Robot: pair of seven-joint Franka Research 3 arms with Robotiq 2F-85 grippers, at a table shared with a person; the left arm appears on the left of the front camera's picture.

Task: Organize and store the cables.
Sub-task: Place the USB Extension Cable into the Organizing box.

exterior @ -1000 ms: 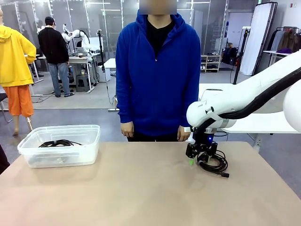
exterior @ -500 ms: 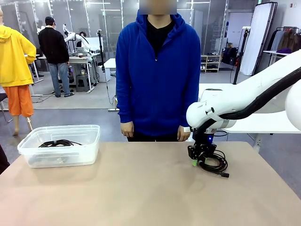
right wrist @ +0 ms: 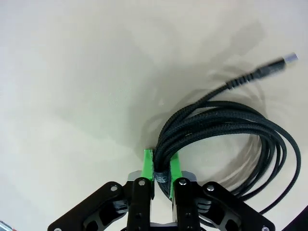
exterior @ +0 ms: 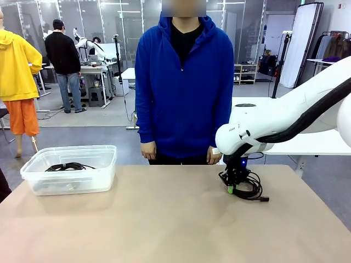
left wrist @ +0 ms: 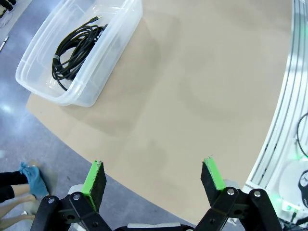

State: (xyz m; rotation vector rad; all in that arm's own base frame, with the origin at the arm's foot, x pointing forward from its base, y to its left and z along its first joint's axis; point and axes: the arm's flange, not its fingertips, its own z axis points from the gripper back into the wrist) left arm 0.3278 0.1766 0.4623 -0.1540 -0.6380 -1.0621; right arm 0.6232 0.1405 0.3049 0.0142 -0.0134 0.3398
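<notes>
Two cables: one coil [exterior: 251, 188] lies on the table's [exterior: 164, 219] right side, its plug end pointing right, and the right gripper [exterior: 231, 189] is clamped tight on its left edge. The other coil [left wrist: 76, 50] lies long-axis along the bin [exterior: 33, 178] at the far left. The left gripper [left wrist: 154, 183] hangs wide open, empty.

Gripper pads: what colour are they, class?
Bright green pads, clearest in the left wrist view.

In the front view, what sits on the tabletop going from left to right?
Clear plastic bin with a coiled cable inside → bare stretch of table → right gripper shut on a coiled black cable, its plug end pointing right.
</notes>
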